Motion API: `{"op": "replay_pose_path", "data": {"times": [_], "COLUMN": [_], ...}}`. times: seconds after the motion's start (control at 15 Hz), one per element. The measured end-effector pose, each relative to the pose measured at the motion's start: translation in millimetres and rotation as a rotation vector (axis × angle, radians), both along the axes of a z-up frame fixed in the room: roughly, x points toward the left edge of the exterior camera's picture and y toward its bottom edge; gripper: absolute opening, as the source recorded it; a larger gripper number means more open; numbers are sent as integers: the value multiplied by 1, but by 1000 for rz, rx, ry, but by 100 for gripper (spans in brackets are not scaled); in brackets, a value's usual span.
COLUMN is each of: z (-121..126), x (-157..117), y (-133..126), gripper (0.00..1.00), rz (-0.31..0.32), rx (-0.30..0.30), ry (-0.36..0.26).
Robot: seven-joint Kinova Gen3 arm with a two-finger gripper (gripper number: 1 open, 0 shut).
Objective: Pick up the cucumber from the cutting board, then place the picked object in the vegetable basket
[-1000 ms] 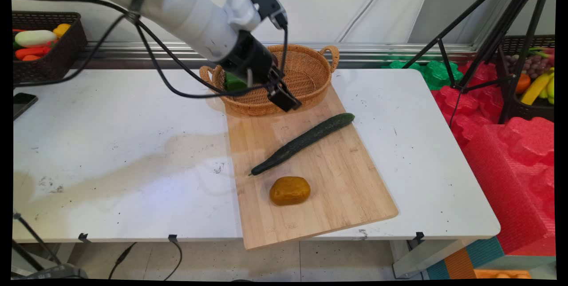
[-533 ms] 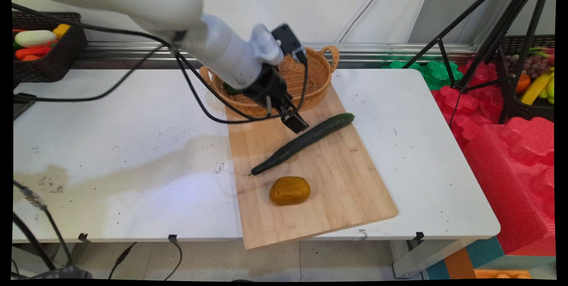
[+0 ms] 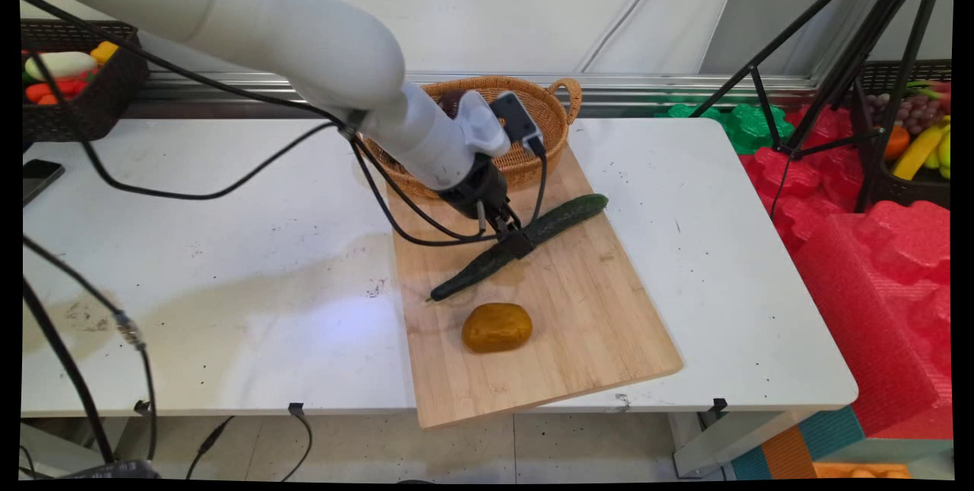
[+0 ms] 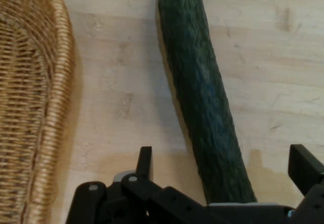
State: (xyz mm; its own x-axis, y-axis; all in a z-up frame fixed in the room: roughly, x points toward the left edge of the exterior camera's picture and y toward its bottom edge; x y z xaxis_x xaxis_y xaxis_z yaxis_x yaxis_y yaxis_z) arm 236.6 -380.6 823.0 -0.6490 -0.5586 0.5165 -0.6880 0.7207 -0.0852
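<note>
Gripper (image 3: 517,241) spread wide, straddling cucumber (image 3: 525,241) at frame centre on wooden board (image 3: 578,308); wicker basket (image 3: 548,106) above; brown potato (image 3: 497,327) below, apart from cucumber.

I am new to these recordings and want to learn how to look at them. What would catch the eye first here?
The black gripper is down at the middle of a long dark green cucumber, one open finger on each side; the cucumber lies diagonally on a wooden cutting board. A brown-yellow potato sits nearer the board's front, and a wicker basket stands at its far end.
</note>
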Motion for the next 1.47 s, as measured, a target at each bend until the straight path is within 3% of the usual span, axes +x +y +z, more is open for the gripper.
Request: {"op": "replay_pose_path", "data": {"times": [0.33,0.4,0.93,1.47], "z": [-25,-28,-25,30], "x": [-8,-10,-11,-3], "y": [-6,-7,-1,23], "gripper": [100,0,0,0], "rz": [19,23,33,-26], "rx": [16,17,-3,-79], "ry": [-7,-6,8,45]}}
